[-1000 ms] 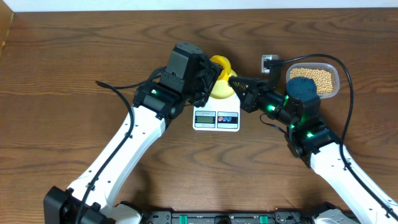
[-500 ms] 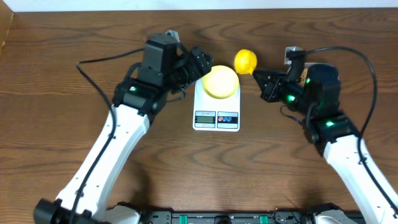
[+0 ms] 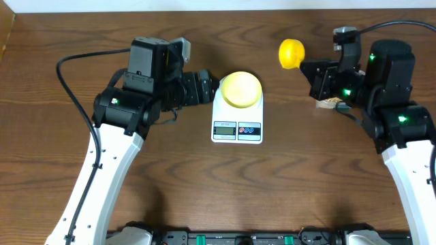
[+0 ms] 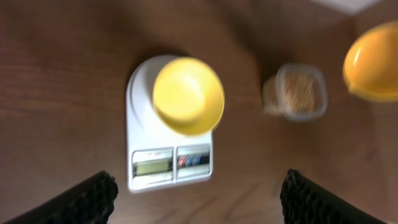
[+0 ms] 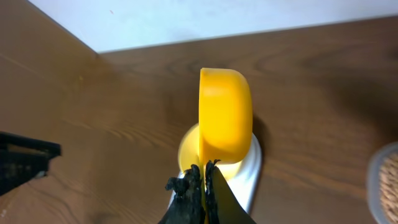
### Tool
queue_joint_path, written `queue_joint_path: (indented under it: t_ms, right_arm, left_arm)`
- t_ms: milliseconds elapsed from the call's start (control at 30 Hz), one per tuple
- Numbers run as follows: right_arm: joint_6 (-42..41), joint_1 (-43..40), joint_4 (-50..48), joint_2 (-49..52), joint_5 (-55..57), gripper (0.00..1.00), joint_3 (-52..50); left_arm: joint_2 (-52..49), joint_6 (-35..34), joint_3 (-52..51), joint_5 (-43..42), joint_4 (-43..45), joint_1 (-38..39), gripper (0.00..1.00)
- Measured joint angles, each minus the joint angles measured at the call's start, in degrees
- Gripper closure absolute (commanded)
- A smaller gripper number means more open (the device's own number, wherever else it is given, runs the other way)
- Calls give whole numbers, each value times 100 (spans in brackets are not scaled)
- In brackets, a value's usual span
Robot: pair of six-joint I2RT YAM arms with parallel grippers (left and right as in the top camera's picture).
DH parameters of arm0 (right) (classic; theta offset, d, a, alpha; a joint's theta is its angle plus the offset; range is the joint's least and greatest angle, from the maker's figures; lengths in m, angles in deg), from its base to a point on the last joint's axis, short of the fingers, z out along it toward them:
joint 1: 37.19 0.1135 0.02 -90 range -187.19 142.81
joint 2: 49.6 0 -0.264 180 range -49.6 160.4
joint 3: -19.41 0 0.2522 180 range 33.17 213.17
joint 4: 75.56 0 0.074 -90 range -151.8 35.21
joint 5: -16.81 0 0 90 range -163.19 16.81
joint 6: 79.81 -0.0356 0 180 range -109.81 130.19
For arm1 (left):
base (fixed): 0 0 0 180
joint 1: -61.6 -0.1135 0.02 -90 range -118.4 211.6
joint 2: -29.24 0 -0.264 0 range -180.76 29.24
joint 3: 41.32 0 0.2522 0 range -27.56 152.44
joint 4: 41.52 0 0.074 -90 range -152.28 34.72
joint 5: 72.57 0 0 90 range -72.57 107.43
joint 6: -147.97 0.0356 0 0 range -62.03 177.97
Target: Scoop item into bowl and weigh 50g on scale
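The pale yellow bowl (image 3: pixel 241 89) stands on the white scale (image 3: pixel 237 129), and no beans show in it. My left gripper (image 3: pixel 203 87) hangs open just left of the bowl, apart from it; in the left wrist view its fingers (image 4: pixel 87 198) stand wide over bare table below the scale (image 4: pixel 166 167). My right gripper (image 3: pixel 312 70) is shut on the handle of a bright yellow scoop (image 3: pixel 291 53), held in the air to the back right of the scale. The scoop (image 5: pixel 225 115) is turned on its side. The beans (image 4: pixel 300 93) lie in a clear container (image 4: pixel 301 114).
In the overhead view my right arm (image 3: pixel 381 75) covers most of the clear container. A white wall runs along the table's far edge (image 3: pixel 218 8). Black cables trail from both arms.
My left gripper has drawn back to the left from the bowl and spread wider. My right arm has swung to the back right with the scoop, off the bowl.
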Motion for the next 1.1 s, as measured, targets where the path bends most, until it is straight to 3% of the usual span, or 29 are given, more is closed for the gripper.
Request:
queue_joint_path:
  t_ms: [233, 467, 533, 633, 1100]
  right_arm:
    - [332, -46, 332, 2, 24, 99, 0]
    - [422, -46, 345, 2, 70, 99, 0]
    - [433, -46, 348, 2, 92, 99, 0]
    - [442, -46, 363, 2, 114, 99, 0]
    - [442, -46, 407, 2, 131, 99, 0]
  left_arm:
    - [0, 361, -81, -2, -354, 59, 14]
    - [-2, 391, -739, 466, -299, 608, 66]
    - [-2, 389, -909, 564, -157, 811, 73]
    - [-2, 332, -1156, 693, 120, 1126, 92]
    - [-144, 11, -1945, 1908, 1327, 2090, 92]
